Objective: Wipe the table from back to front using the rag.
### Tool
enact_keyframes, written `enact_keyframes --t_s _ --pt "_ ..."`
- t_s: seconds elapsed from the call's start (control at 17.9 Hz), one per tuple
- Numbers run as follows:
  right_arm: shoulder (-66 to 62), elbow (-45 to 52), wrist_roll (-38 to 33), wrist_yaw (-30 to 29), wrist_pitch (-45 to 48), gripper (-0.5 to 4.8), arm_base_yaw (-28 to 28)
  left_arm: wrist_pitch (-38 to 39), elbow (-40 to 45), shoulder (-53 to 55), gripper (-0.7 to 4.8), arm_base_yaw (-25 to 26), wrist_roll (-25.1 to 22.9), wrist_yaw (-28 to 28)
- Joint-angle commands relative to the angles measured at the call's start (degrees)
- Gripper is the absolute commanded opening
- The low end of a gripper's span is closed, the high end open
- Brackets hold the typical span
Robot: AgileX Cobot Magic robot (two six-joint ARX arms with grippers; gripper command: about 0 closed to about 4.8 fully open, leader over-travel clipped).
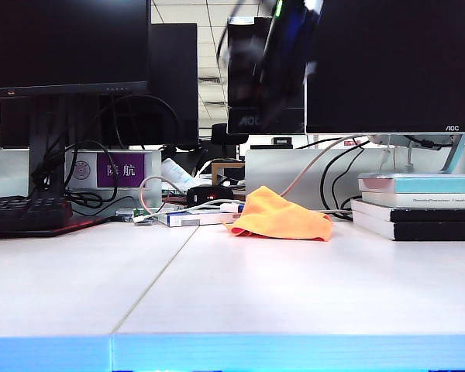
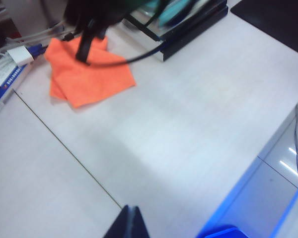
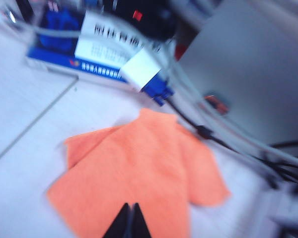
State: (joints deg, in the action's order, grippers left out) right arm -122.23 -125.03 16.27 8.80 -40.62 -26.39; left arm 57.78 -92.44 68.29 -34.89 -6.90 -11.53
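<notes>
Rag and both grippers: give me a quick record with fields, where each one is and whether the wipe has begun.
rag: orange cloth, crumpled and partly folded, lying at the back of the table beside the stacked books
right gripper: shut, above the rag, nothing visibly between its fingers
left gripper: shut, above bare table near the front edge, away from the rag
rag held: no
wipe begun: apparently not; the rag lies at the back

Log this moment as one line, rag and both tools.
rag: folded, lying at table back | right tool: shut, above rag, empty | left tool: shut, over bare table
</notes>
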Motion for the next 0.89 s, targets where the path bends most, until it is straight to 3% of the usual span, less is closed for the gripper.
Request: enact_keyframes --t_s 0.06,0.62,0.89 --pt "7.26 -0.20 -1.51 -0.17 -3.67 -0.05 -0.15 -1.62 -0.31 -0.17 -0.03 -0.04 -0.66 -0.24" --pt "34.91 -0.07 -5.99 -3.89 -20.24 -0.05 -0.15 -1.44 -0.37 -3.17 -0.03 -0.13 -0.61 -0.28" --pt "43.23 2.03 -6.03 -5.05 -26.88 -0.05 -0.15 -1.01 -0.37 -13.92 -0.03 -0.13 -0.39 -0.04"
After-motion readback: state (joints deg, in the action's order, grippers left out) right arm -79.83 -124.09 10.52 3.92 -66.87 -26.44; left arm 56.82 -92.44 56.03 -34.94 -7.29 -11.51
